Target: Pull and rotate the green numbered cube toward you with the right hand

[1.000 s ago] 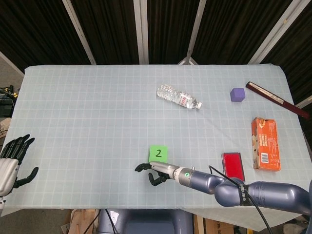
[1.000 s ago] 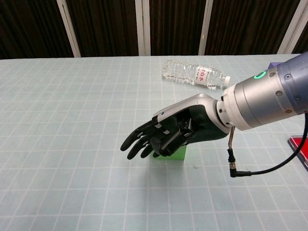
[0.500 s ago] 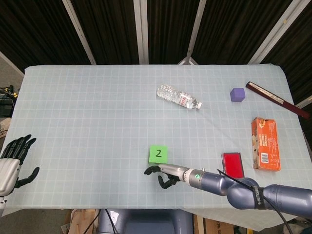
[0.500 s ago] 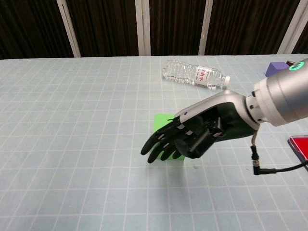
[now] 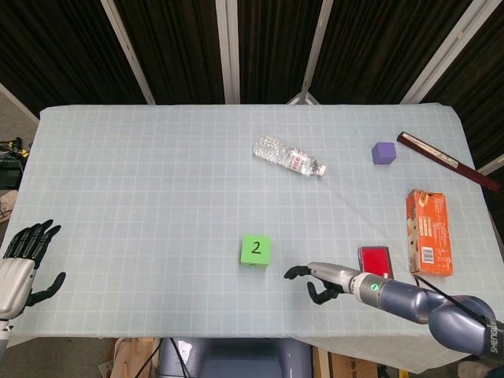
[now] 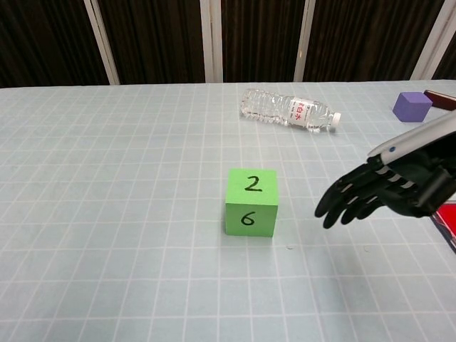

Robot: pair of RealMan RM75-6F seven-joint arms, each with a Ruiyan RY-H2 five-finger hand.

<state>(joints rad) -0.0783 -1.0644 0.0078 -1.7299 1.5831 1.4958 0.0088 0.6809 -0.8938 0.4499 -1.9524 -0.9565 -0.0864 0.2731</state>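
My right hand (image 5: 319,282) has black fingers (image 6: 349,201), slim and segmented, with small pale marks across them, and a silver-grey shell covers its back. Behind the hand sits my wrist (image 5: 370,288), a short metallic grey cylinder carrying a small glowing green ring. Further back from that wrist, my forearm (image 5: 441,310) is a rounded, glossy blue-grey casing with a joint seam, and pale lettering runs along it near the frame edge, too small for me to read. A thin black cable (image 5: 447,290) loops over the forearm just behind the wrist. My left hand (image 5: 20,266) has the same black fingers, on a light silver-grey palm body.
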